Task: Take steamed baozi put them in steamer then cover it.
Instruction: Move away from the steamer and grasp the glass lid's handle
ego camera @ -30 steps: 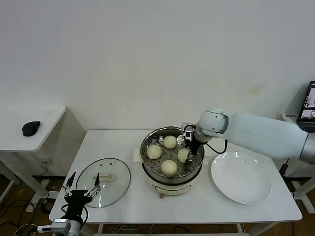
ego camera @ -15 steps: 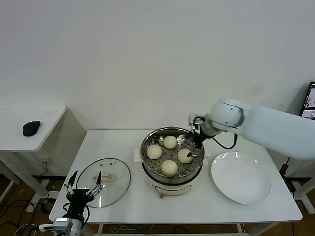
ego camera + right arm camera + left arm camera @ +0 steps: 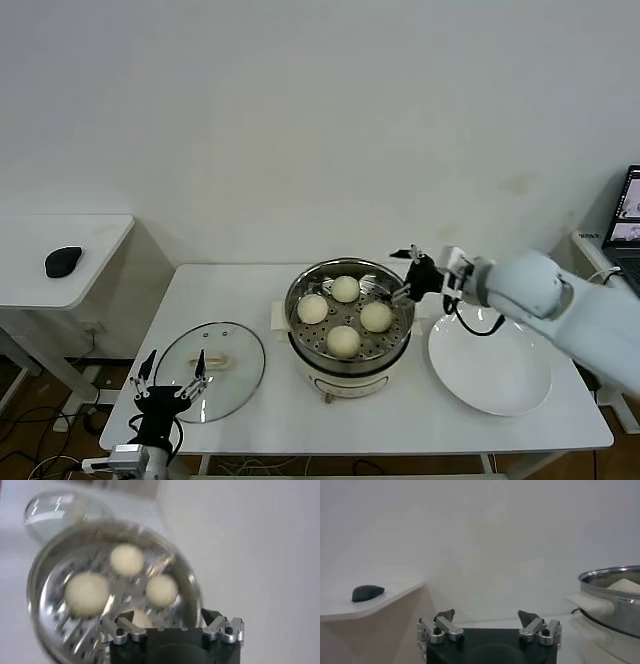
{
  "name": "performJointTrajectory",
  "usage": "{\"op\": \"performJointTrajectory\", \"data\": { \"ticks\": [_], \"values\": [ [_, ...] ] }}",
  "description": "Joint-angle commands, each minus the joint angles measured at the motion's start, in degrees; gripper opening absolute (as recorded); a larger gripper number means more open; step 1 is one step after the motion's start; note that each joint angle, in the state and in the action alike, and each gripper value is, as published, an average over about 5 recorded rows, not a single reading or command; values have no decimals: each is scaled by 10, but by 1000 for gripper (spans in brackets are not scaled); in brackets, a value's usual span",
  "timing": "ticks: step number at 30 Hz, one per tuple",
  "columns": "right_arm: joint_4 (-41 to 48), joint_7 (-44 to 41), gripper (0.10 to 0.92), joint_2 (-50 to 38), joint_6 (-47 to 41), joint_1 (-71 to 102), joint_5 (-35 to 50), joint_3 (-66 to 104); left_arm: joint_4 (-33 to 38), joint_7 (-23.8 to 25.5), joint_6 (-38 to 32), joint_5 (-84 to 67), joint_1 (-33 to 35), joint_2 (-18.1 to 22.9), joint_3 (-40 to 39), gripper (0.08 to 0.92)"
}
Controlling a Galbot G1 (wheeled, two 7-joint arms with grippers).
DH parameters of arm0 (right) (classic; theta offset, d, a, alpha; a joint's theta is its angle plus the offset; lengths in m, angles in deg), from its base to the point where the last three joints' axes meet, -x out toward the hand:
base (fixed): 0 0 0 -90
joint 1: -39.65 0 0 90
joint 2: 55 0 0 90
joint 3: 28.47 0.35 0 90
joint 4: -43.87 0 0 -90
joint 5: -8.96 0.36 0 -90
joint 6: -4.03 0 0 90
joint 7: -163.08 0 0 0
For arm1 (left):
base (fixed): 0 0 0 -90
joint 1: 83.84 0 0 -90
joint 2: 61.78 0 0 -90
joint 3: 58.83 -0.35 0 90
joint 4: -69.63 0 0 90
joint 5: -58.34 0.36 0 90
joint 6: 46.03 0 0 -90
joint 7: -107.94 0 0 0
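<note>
The steel steamer [image 3: 303, 341] stands mid-table with several pale baozi [image 3: 346, 289] on its perforated tray. My right gripper [image 3: 400, 275] hovers open and empty just past the steamer's right rim, above the gap to the plate. In the right wrist view the steamer [image 3: 42, 570] and its baozi [image 3: 126, 559] lie beyond the open gripper [image 3: 170, 617]. The glass cover [image 3: 235, 350] lies flat on the table left of the steamer. Well above the table near that cover's front edge, my left gripper [image 3: 172, 372] is parked open; the left wrist view shows this gripper [image 3: 490, 615] empty, with the steamer [image 3: 615, 587] off to one side.
An empty white plate [image 3: 490, 362] lies right of the steamer, under my right forearm. A black mouse [image 3: 63, 261] sits on a separate white side table [image 3: 95, 235] at the left. A monitor edge [image 3: 630, 215] shows at far right.
My right gripper let go of a baozi in the steamer's right side, opened wide, then rose and drew back to the right past the rim. The left arm stayed put.
</note>
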Motion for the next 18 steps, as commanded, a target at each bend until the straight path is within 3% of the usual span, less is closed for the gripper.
{"op": "performJointTrajectory", "data": {
  "ticks": [1, 10, 18],
  "values": [
    [-11, 81, 823, 172, 236, 667, -159, 626, -11, -14, -15, 13, 3, 13, -14, 823],
    [-27, -46, 823, 391, 282, 759, -223, 816, -30, -65, -79, 156, 8, 30, -18, 823],
    [-61, -49, 823, 499, 279, 826, -229, 902, -103, -101, -139, 521, 22, 10, 16, 823]
  ]
}}
